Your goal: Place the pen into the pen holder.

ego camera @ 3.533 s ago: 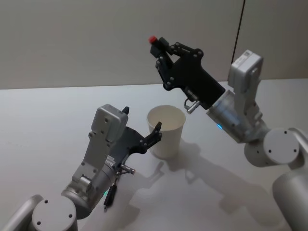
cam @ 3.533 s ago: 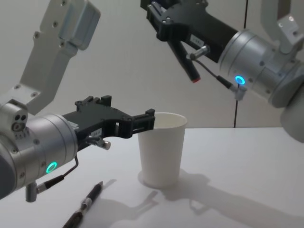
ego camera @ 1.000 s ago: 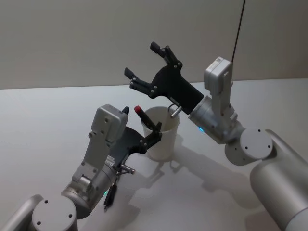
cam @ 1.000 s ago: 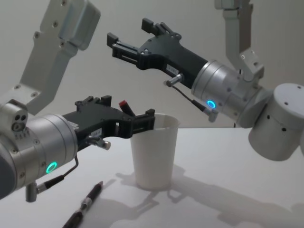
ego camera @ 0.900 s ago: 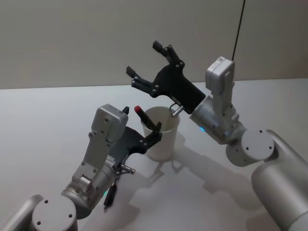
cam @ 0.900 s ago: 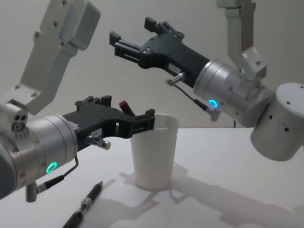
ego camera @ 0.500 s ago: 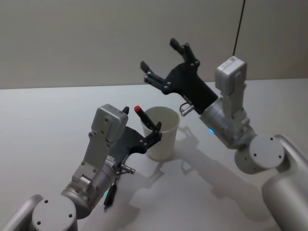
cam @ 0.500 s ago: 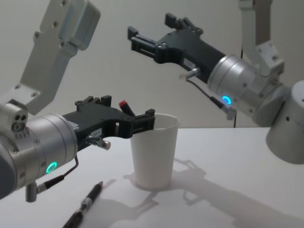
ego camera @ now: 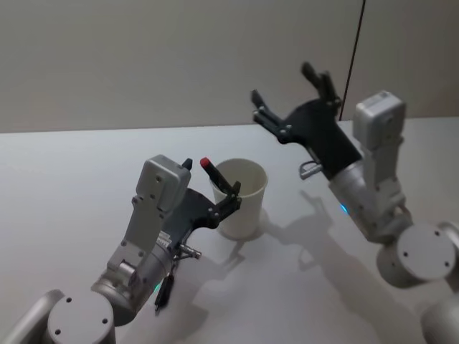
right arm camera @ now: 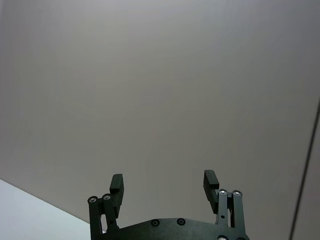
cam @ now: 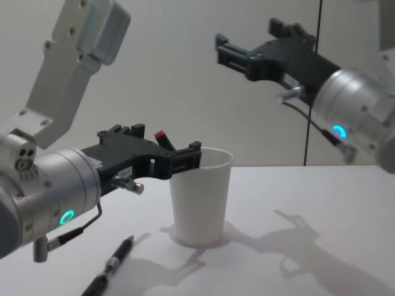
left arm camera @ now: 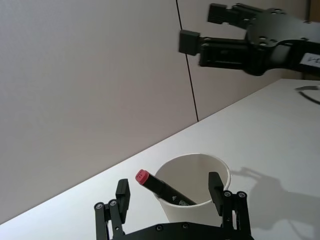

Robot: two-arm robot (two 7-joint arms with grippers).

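The pen holder, a white paper cup, stands upright on the table. The pen, dark with a red cap, leans inside it, cap end sticking out over the rim on the left. My left gripper is open, one finger on each side of the cup's upper part. My right gripper is open and empty, high in the air to the right of the cup.
A second dark pen lies on the table under my left arm, in front of the cup. A plain wall with a vertical dark seam stands behind. Bare table stretches to the right of the cup.
My right gripper let the pen go into the cup, then rose and drew back to the right, open. The cup shifted slightly left. My left arm has not moved.
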